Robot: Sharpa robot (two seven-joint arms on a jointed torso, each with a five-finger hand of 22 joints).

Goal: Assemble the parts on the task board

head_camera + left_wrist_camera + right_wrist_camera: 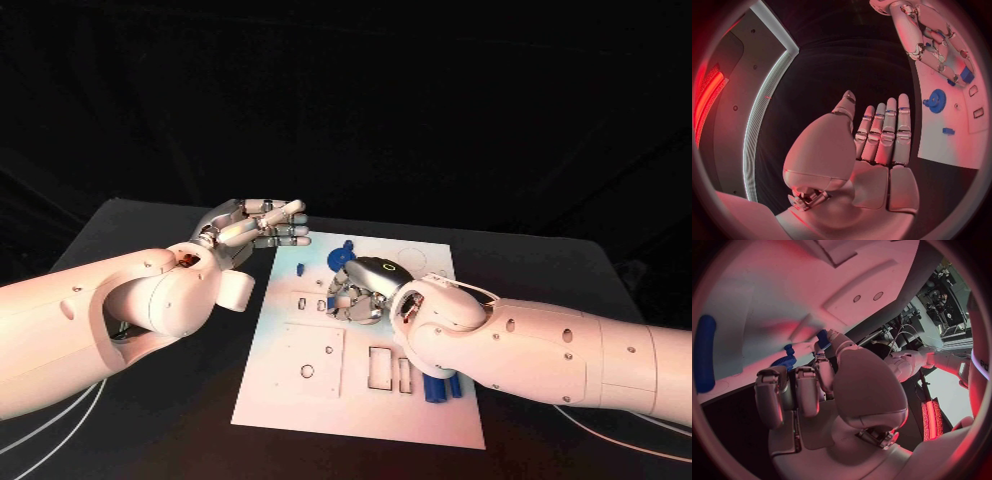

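Observation:
The white task board (310,395) lies in the middle of the table. My right hand (361,290) hovers low over the board's upper middle with its fingers curled down, and it pinches a small blue part (822,337) between thumb and fingertip; the same small blue part (966,75) shows under that hand (939,47). A blue gear (342,258) stands on the board just beyond it, and this gear (784,361) sits close by the fingertips. My left hand (257,224) is raised off the board's far left corner, its fingers (882,132) straight and holding nothing.
Long blue parts (437,388) lie at the board's right edge beside my right forearm. One more small blue piece (948,131) sits on the board near the gear (936,100). Rectangular slots (382,368) and round holes mark the board's near half.

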